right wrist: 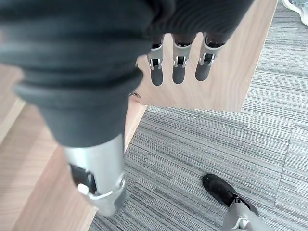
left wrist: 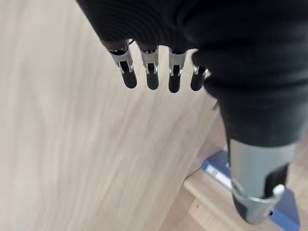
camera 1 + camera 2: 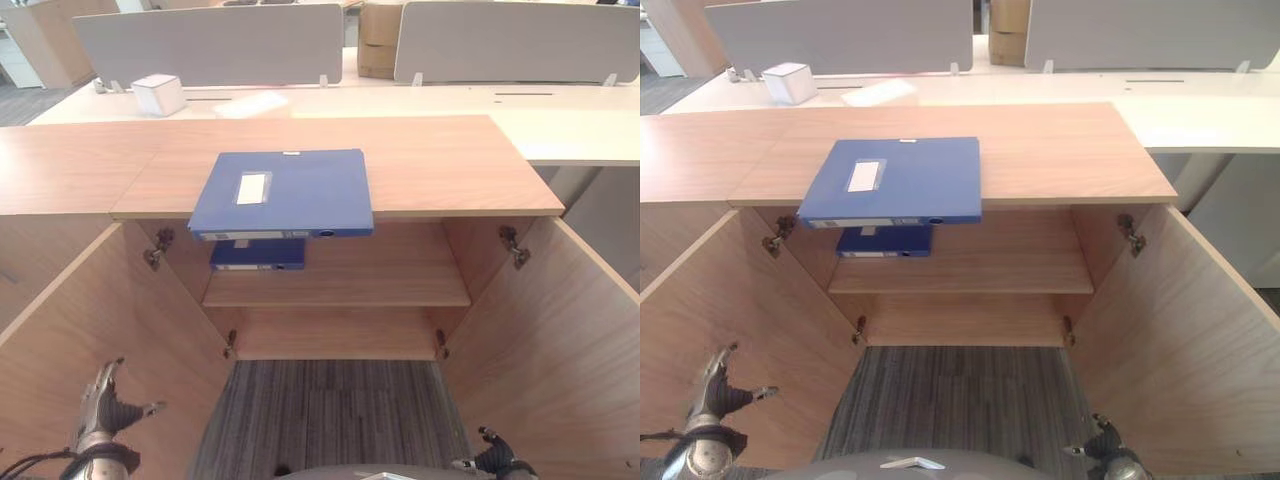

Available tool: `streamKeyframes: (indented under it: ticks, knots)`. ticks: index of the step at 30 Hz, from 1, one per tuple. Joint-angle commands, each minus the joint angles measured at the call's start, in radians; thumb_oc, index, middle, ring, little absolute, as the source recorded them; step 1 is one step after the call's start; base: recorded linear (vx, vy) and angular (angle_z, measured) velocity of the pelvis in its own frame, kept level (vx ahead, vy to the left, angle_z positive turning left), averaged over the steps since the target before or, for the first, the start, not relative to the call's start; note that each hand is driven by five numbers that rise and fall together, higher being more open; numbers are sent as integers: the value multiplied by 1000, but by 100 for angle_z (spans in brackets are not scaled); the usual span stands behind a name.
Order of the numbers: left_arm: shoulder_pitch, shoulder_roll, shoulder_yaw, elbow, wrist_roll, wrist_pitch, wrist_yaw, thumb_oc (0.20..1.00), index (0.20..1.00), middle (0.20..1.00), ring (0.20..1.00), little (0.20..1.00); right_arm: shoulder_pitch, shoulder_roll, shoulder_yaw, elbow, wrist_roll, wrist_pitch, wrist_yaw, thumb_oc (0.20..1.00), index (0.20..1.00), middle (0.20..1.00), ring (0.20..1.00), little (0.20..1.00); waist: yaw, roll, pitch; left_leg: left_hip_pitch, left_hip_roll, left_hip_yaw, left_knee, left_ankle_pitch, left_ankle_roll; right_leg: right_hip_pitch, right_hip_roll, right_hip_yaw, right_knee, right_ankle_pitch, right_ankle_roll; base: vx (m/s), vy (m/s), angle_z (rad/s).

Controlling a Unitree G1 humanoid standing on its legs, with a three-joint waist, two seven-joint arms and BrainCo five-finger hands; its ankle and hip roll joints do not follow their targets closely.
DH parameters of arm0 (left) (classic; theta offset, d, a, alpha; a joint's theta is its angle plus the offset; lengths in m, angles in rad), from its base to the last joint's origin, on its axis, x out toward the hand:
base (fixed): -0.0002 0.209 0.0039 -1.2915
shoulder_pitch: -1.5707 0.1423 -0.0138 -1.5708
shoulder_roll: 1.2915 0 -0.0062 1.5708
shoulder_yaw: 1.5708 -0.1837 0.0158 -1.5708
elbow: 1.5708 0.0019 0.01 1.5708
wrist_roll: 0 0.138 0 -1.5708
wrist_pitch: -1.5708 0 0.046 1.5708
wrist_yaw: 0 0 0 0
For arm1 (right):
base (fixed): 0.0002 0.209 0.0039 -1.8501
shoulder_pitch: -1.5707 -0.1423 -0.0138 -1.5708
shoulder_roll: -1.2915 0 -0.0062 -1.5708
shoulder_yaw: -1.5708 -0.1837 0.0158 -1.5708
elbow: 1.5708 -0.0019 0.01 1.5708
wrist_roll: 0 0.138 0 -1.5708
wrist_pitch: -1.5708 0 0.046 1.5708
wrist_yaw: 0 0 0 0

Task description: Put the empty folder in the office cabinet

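Observation:
A blue folder (image 3: 285, 192) with a white label lies flat on top of the wooden office cabinet (image 3: 450, 160), its spine jutting over the front edge. A second blue folder (image 3: 257, 253) lies on the cabinet's upper shelf (image 3: 380, 285), just below the first. Both cabinet doors stand wide open. My left hand (image 3: 100, 410) hangs low by the left door (image 3: 90, 340), fingers straight and holding nothing. My right hand (image 3: 492, 458) sits low by the right door (image 3: 560, 330), fingers (image 1: 175, 67) straight and empty.
Behind the cabinet runs a white desk (image 3: 560, 110) with grey partition screens (image 3: 210, 45), a white box (image 3: 160, 94) and cardboard boxes (image 3: 380, 40). Grey carpet (image 3: 330, 410) lies between the open doors. A lower shelf (image 3: 340, 335) sits under the upper one.

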Motion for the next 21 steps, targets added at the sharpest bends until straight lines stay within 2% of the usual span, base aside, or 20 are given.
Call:
streamKeyframes:
  ticks: [1, 3, 5, 10, 21]
  knots:
    - [-51, 85, 80, -44, 154, 1, 113, 1000, 1000, 1000, 1000, 1000, -57, -10, -2, 36, -34, -15, -9, 1000, 1000, 1000, 1000, 1000, -10, -17, -1, -4, 66, -39, -5, -37, -68, 18, -90, -5, 3, -12, 87, 12, 11, -10]
    - [-66, 125, 101, -90, 223, 11, 150, 1000, 1000, 1000, 1000, 1000, -54, -4, 3, 45, -36, -15, -12, 1000, 1000, 1000, 1000, 1000, -14, -20, -3, -2, 65, -37, -5, -40, -69, 16, -91, 1, 3, -10, 87, 19, 3, -9]
    - [-66, 125, 101, -91, 224, 12, 150, 1000, 1000, 1000, 1000, 1000, -55, -3, 3, 46, -36, -15, -12, 1000, 1000, 1000, 1000, 1000, -14, -21, -2, -2, 65, -36, -5, -40, -69, 16, -91, 2, 3, -10, 87, 1, 1, -2]
    - [-130, 226, 108, -199, 351, 30, 215, 1000, 1000, 1000, 1000, 1000, -57, 7, 22, 42, -38, -23, -21, 1000, 1000, 1000, 1000, 1000, -31, -23, -4, 6, 65, -26, -5, -50, -71, 13, -90, 19, 3, -8, 89, 14, 7, -7]
    - [-233, 323, 68, -302, 457, 34, 255, 1000, 1000, 1000, 1000, 1000, -54, 25, 39, 46, -7, -33, -21, 1000, 1000, 1000, 1000, 1000, -63, -20, -12, 31, 68, -4, -5, -64, -76, 14, -84, 50, 2, -9, 92, 19, 1, -6]
